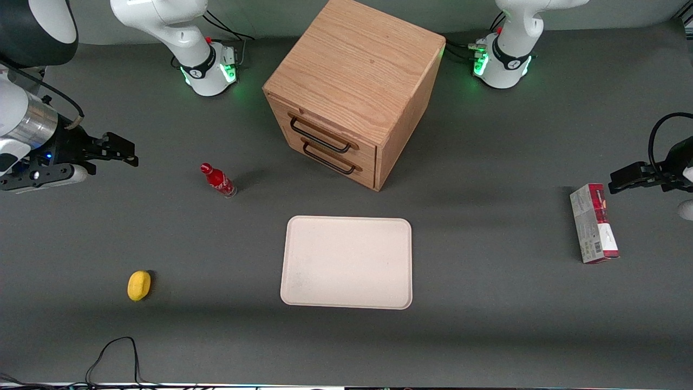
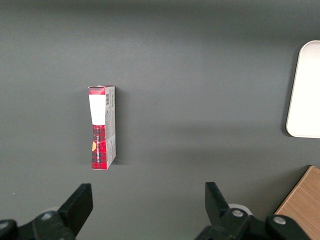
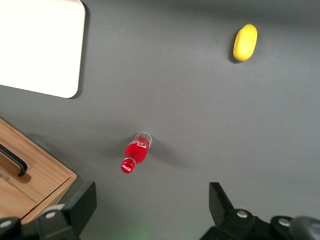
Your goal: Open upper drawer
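Note:
The oak cabinet [image 1: 354, 81] stands at the middle of the table, away from the front camera, with two drawers on its front. The upper drawer [image 1: 325, 130] is pushed in flush, its long black wire handle [image 1: 319, 135] above the like handle of the lower drawer [image 1: 329, 159]. My right gripper [image 1: 127, 150] hangs open above the table toward the working arm's end, well apart from the cabinet, with nothing between its fingers [image 3: 82, 202]. A corner of the cabinet [image 3: 35, 172] and one end of a black handle [image 3: 14, 161] show in the right wrist view.
A small red bottle [image 1: 218, 181] stands between my gripper and the cabinet. A yellow lemon [image 1: 138, 285] lies nearer the front camera. A white tray [image 1: 347, 262] lies in front of the cabinet. A red and white carton [image 1: 594, 223] lies toward the parked arm's end.

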